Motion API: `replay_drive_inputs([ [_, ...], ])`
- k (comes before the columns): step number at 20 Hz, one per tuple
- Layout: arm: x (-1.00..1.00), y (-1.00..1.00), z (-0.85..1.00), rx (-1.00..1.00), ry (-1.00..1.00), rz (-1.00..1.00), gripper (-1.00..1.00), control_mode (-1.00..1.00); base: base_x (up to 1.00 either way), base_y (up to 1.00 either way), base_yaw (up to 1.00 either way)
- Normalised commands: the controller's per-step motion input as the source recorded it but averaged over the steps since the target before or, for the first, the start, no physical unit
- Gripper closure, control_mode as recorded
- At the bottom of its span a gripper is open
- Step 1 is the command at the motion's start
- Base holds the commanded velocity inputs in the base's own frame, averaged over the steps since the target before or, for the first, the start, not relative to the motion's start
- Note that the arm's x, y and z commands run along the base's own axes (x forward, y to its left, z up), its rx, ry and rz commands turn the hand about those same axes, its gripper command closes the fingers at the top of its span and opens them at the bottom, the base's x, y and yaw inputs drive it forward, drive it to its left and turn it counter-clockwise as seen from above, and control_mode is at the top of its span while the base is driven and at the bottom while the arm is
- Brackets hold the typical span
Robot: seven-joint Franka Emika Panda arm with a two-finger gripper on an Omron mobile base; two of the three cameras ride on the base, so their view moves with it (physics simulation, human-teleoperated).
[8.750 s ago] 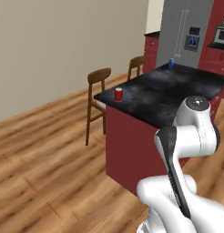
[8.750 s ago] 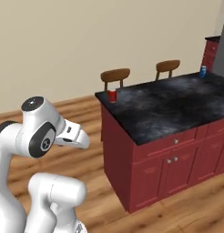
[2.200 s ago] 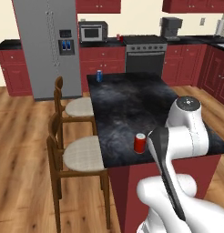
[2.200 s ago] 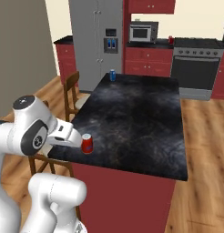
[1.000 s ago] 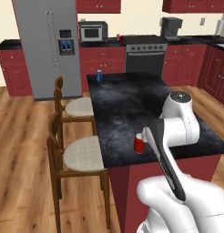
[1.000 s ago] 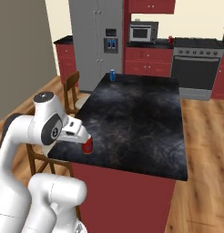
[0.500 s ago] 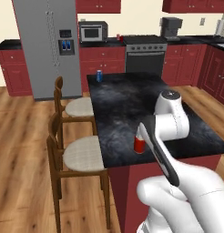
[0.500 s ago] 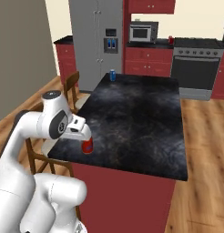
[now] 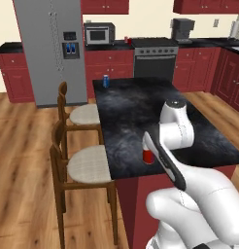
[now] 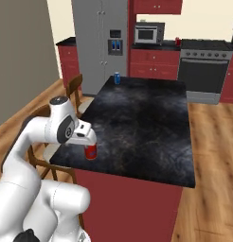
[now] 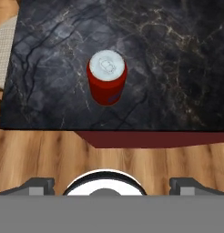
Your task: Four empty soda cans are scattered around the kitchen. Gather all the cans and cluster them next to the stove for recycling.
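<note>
The gripper (image 11: 112, 184) hangs spread wide above a red soda can (image 11: 107, 78) standing upright near the bench (image 11: 177, 68) corner; contact seems absent, though the base views are cramped.

Upright on black marbled island tabletop (image 9: 141, 112), near its front corner: red cylindrical soda can (image 11: 107, 78). At far end of same tabletop: blue-and-white soda can (image 9: 106, 81). Left of island: two wooden stools (image 9: 85, 165). Beyond island, against far wall: steel-fronted stove (image 10: 203, 71).

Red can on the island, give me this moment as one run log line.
phase: approach | gripper: open, above red can | can: upright near island counter edge, not held | blue can: far end
</note>
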Motion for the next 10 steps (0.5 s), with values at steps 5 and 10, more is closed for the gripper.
replay_drive_inputs([
  [5, 0.26, 0.00, -0.18, 0.00, 0.00, 0.04, -1.00, -1.00, 0.00, 0.00, 0.00],
  [10, 0.23, 0.00, -0.10, 0.00, 0.00, 0.03, -1.00, -1.00, 0.00, 0.00, 0.00],
])
